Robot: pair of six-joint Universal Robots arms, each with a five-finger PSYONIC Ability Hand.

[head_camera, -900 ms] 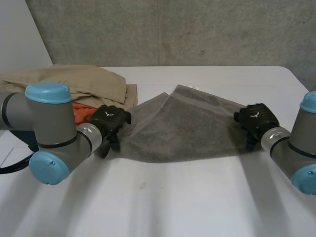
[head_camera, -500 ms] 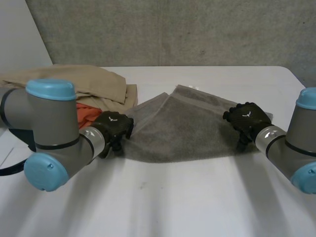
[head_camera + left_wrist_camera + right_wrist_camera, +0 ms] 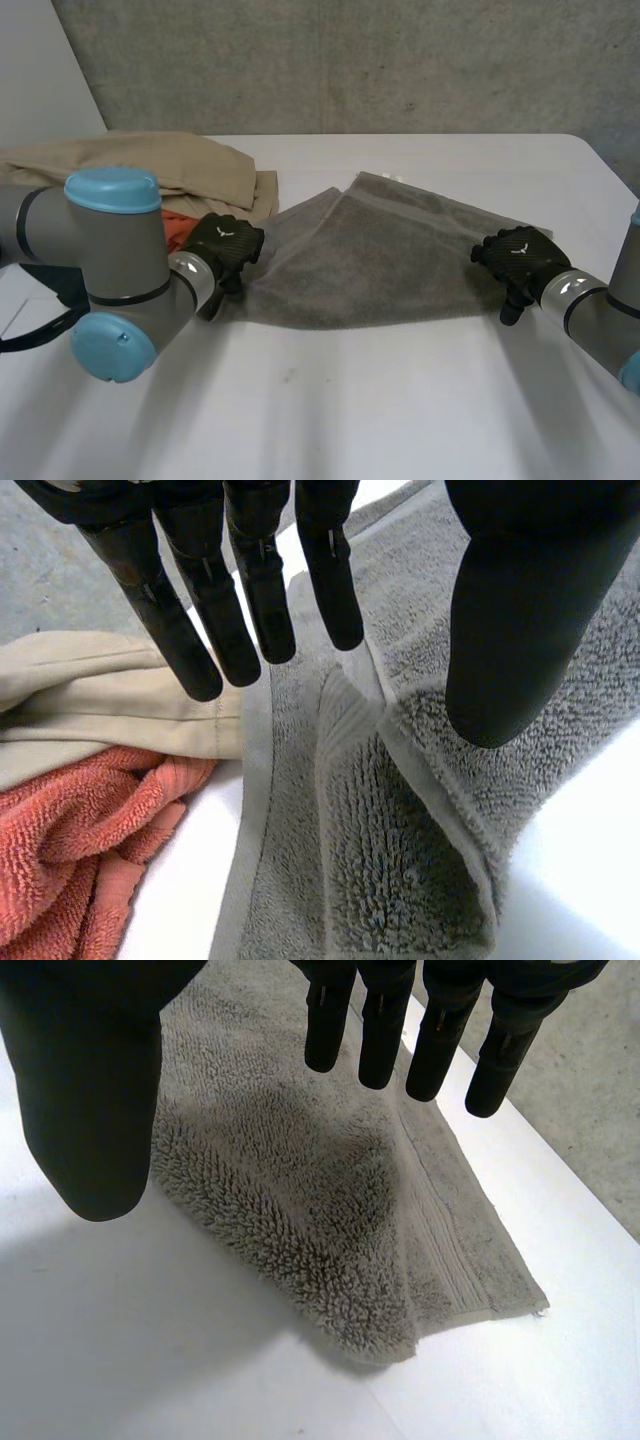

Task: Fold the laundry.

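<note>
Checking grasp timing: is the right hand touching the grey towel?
Apart. Right wrist view: the right hand hangs open, fingers straight, above the grey towel lying flat.

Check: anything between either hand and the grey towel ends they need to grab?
Nothing visible. The left hand has open fingers over the grey terry towel's folded corner, and the right hand is open over the opposite corner. The beige cloth and orange towel lie beside the left corner, not on it.
</note>
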